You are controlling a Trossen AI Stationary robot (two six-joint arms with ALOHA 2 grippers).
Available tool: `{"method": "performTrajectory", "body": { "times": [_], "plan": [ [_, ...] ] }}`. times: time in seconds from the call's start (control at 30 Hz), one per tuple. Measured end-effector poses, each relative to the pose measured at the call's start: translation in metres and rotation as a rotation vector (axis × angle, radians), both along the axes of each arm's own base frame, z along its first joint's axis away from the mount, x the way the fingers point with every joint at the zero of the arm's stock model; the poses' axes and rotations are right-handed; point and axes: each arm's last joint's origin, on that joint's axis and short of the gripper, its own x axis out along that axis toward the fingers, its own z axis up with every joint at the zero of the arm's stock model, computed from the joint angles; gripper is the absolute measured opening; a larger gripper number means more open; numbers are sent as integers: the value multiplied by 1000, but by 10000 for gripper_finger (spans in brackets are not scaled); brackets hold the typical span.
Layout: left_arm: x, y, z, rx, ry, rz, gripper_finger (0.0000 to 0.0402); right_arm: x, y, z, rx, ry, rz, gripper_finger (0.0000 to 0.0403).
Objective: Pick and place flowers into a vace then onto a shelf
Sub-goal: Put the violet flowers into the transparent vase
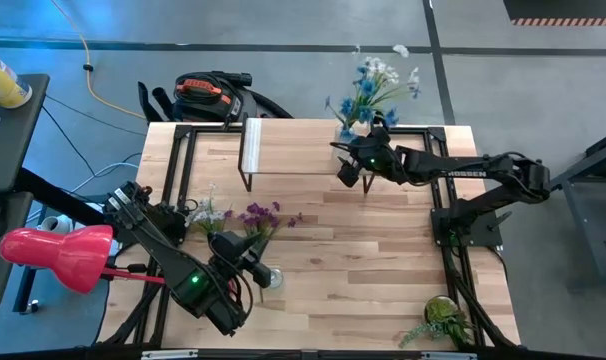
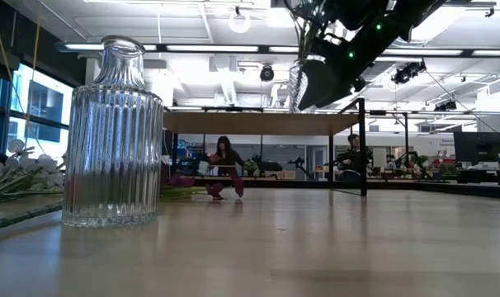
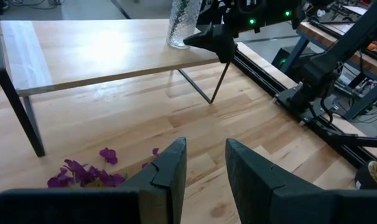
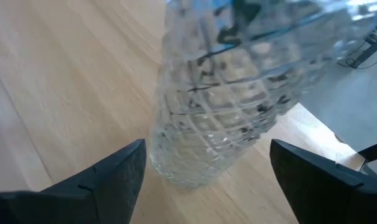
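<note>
right gripper at the shelf, jaws wide apart around a cut-glass vase, not gripping.
blue-white flowers stand in that vase at the shelf's 3 o'clock end. left gripper raised at 7 o'clock, slightly open, empty; purple flowers and pale flowers lie below it on the table. ribbed vase stands nearby.

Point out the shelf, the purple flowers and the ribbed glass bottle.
shelf [image 1: 293, 150]: high view, bare middle of its plank.
purple flowers [image 1: 261, 212]: high view, the blossom cluster lying on the table.
ribbed glass bottle [image 2: 112, 140]: low view, middle of its body.
</note>
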Motion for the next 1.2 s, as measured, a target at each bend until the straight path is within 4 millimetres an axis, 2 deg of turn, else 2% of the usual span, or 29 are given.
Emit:
{"method": "performTrajectory", "body": {
  "times": [0.4,0.6,0.73,0.93,1.1,1.2],
  "plan": [
    [0,0,0,1,-2,3,145,-1,3,-3,10,36,9,328],
    [-1,1,0,10,9,3,145,0,18,-3,-29,88,29,331],
    [-1,1,0,12,10,3,145,-5,29,5,-76,91,31,332],
    [2,6,-1,-7,30,23,145,-27,54,22,-41,70,40,332],
    [11,16,-3,-40,135,39,145,-56,90,39,63,-9,101,332],
    [16,22,-3,-49,137,57,145,-72,108,44,127,-46,134,332]
  ]
}}
